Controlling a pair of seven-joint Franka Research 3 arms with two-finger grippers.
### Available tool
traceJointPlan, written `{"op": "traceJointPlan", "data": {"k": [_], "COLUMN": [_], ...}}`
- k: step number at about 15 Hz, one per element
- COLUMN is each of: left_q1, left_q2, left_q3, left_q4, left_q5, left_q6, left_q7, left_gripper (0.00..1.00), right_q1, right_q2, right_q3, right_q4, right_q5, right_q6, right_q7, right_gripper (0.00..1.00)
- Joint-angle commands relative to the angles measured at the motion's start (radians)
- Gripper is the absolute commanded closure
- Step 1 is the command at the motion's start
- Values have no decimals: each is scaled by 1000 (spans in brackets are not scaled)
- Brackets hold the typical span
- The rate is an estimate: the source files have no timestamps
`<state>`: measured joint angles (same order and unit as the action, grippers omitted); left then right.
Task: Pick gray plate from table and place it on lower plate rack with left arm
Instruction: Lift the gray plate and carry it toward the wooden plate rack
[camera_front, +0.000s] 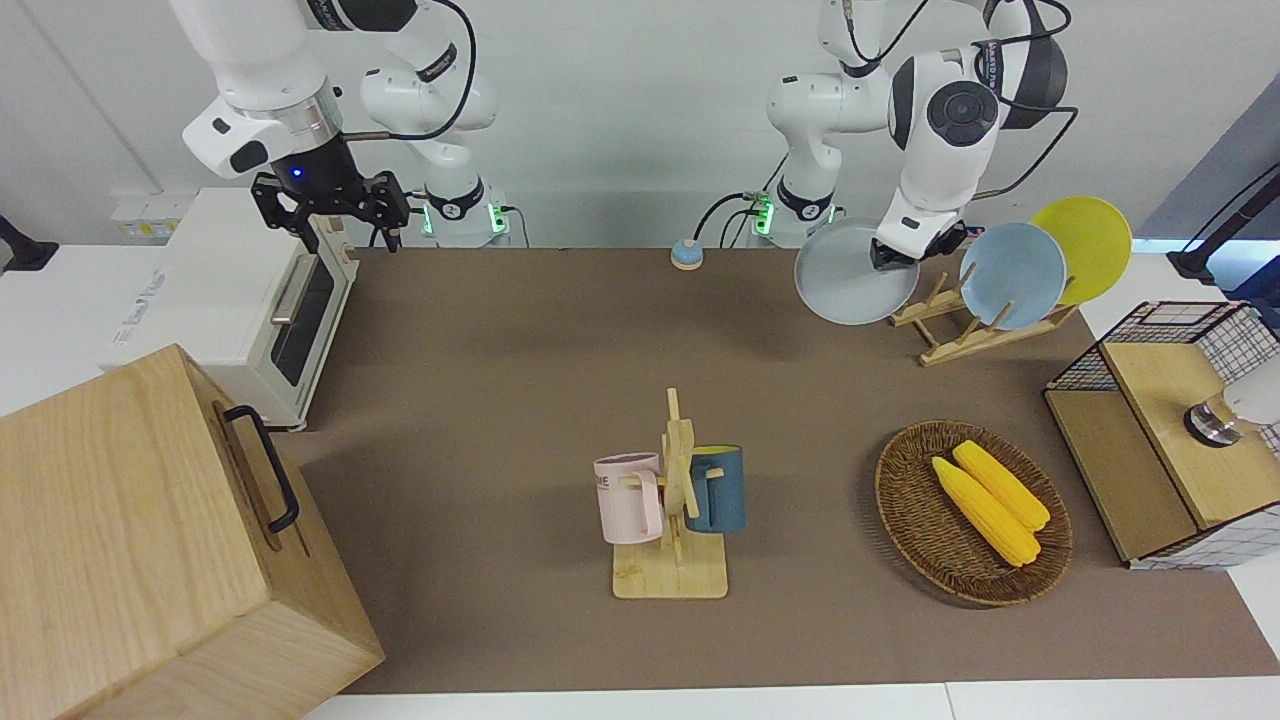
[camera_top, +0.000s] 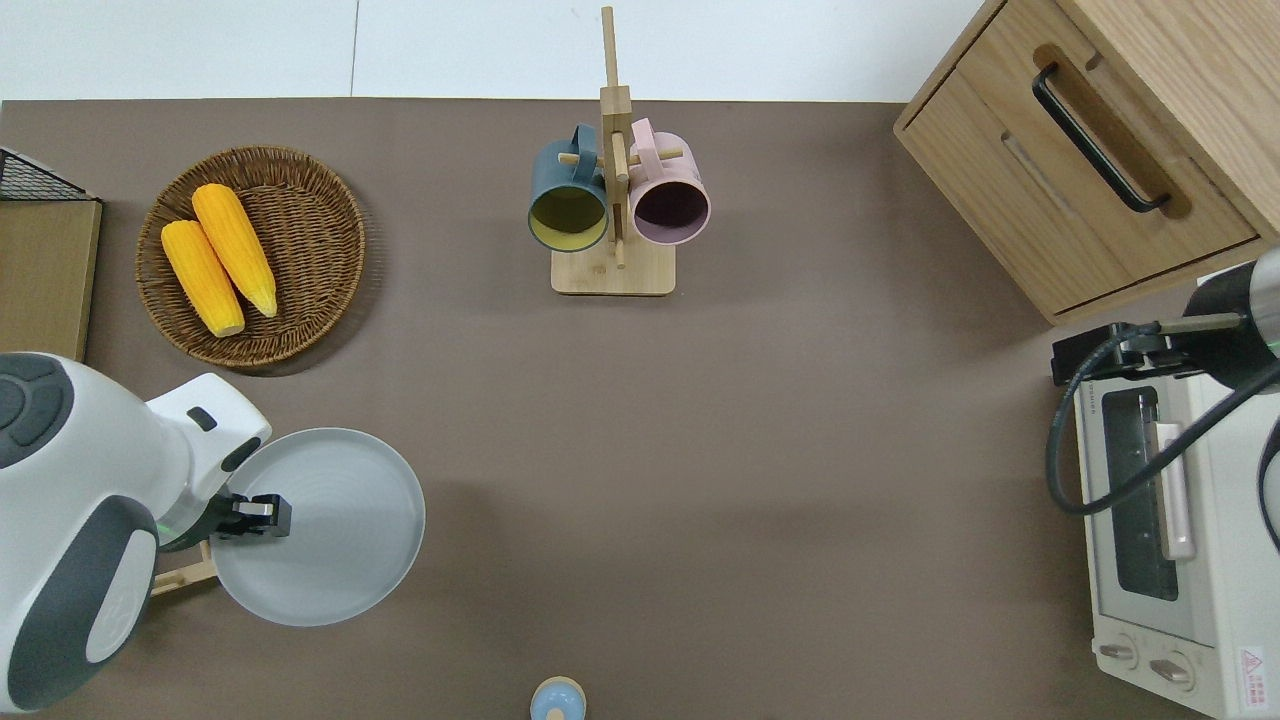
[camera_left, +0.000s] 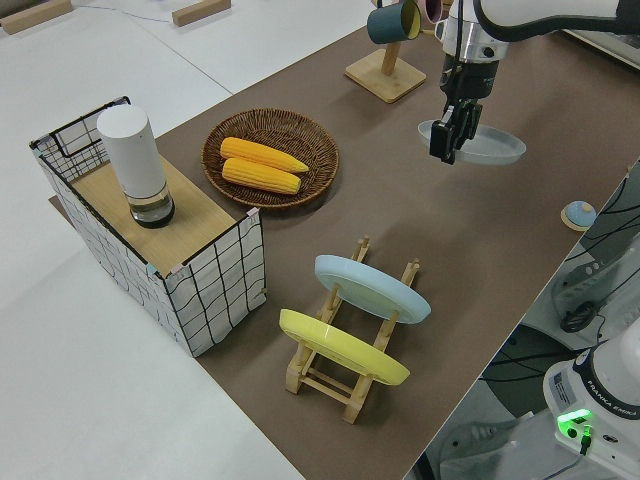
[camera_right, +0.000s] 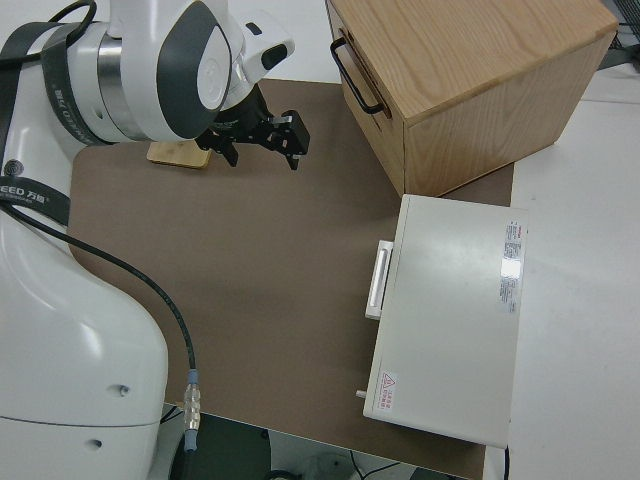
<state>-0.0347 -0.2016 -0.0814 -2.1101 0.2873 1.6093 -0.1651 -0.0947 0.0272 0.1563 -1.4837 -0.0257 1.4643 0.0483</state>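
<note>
My left gripper (camera_front: 893, 255) is shut on the rim of the gray plate (camera_front: 845, 275), which it holds in the air, roughly level. In the overhead view the gray plate (camera_top: 330, 525) and the left gripper (camera_top: 255, 515) hang over the table (camera_top: 700, 420), right beside the lower plate rack (camera_top: 185, 575), most of which my arm hides. The lower plate rack (camera_front: 950, 330) carries a light-blue plate (camera_front: 1012, 275) and a yellow plate (camera_front: 1085, 245) on its pegs. The right arm is parked, its gripper (camera_front: 340, 235) open and holding nothing.
A wicker basket (camera_front: 905, 500) with two corn cobs and a wire-sided shelf (camera_front: 1170, 430) stand at the left arm's end. The mug stand (camera_front: 672, 500) is mid-table. A toaster oven (camera_front: 260, 300) and wooden cabinet (camera_front: 150, 540) fill the right arm's end. A small blue knob (camera_front: 686, 254) lies near the robots.
</note>
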Motion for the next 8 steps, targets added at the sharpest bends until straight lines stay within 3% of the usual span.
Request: {"op": "traceJointPlan", "data": {"k": [1,8], "left_q1": [1,-14], "left_q2": [8,10], "left_q3": [-3,-26], "left_q4": [47,68], "left_q5": [137,372], "left_q6": [-90,-255], "left_q7": [-10,-20], "left_gripper": [1000,1000], "right_q1": [7,7], "right_q2": [0,0], "right_q3": [-6,-6], "right_q4": [6,6], "right_q5": [3,3], "right_q6": [-1,-1], "right_q7": [4,4], "right_gripper": [17,17]}}
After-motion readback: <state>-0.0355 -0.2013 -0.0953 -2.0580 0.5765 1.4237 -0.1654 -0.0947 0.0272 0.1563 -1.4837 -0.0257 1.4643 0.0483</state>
